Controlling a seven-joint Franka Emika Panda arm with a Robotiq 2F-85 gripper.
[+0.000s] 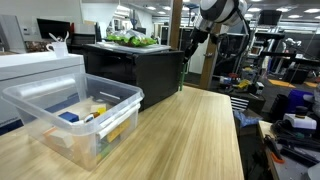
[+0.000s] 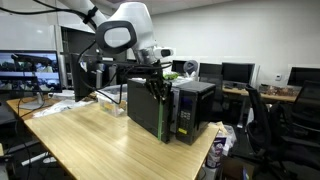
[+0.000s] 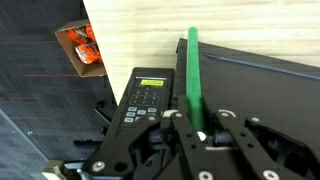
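My gripper (image 3: 200, 130) sits over the top corner of a black box (image 3: 260, 75) on the wooden table. Its two fingers close on either side of a thin green strip (image 3: 193, 60) that runs along the box's edge. In both exterior views the gripper (image 2: 155, 87) (image 1: 190, 42) hangs at the box's upper edge, and the green strip (image 2: 163, 118) (image 1: 183, 75) runs down the box's corner. A black control panel with a keypad and small display (image 3: 143, 97) is part of the box (image 2: 195, 108).
A clear plastic bin (image 1: 75, 115) with small coloured items stands on the wooden table (image 1: 190, 135). Green items (image 1: 132, 40) lie on top of the black box. A cardboard box with orange contents (image 3: 82, 45) sits on the floor. Chairs and desks stand around.
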